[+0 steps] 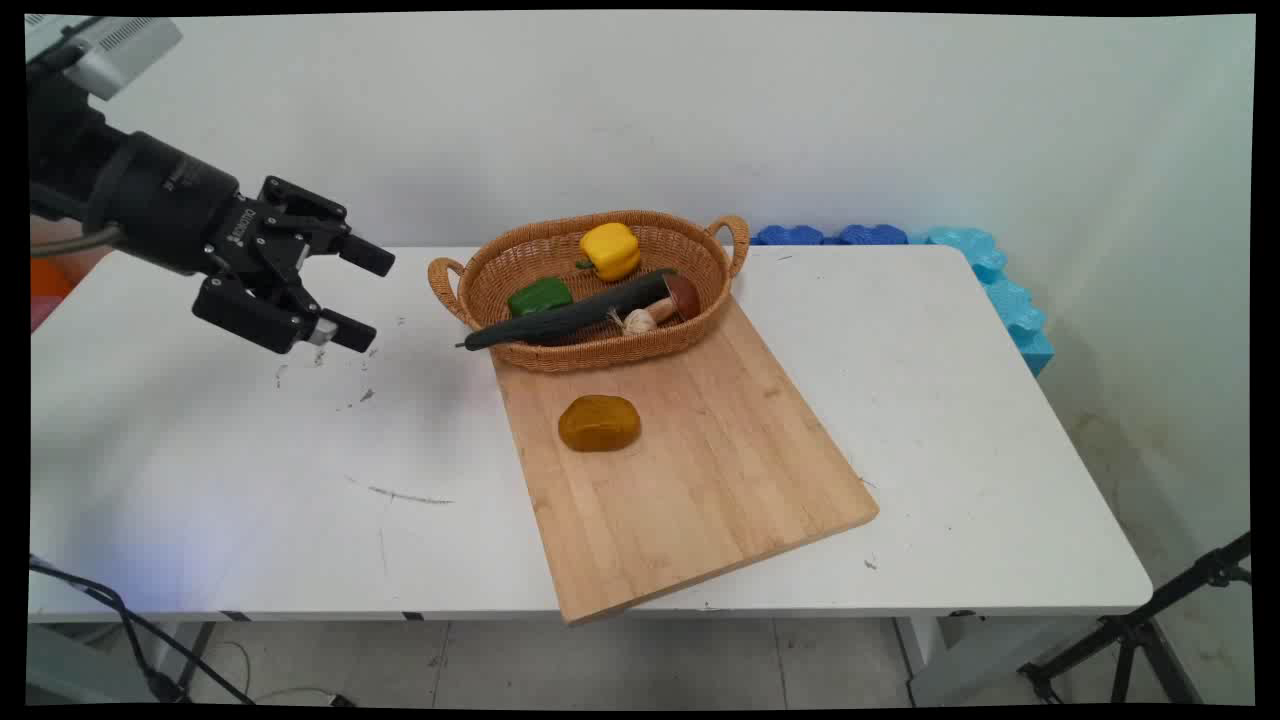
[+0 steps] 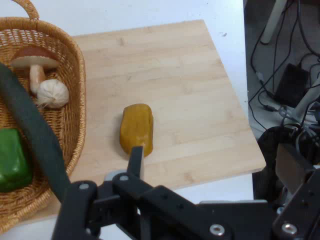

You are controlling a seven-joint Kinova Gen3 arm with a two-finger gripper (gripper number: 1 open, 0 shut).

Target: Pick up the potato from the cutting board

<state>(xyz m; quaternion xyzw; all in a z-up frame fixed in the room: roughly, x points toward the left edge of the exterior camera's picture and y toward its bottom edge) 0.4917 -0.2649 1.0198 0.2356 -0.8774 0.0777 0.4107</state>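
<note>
A white table [image 1: 250, 480] holds a big wooden board [image 1: 700, 470]. A woven basket [image 1: 590, 352] sits on the board's far end with veggies inside (a long dark cucumber [image 1: 570, 317] sticks out). A brown-yellow lump [image 1: 598, 423], rounded like a potato, lies on the board near the basket. The gripper [image 1: 362, 296] hangs above the table's left side, jaws spread, holding nothing.

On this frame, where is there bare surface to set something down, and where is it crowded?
Free: the cutting board nearer than the brown loaf-shaped piece; the table right of the board; the table between board and open gripper. Crowded: the basket, holding yellow pepper, green pepper, cucumber, mushroom, garlic.
</note>
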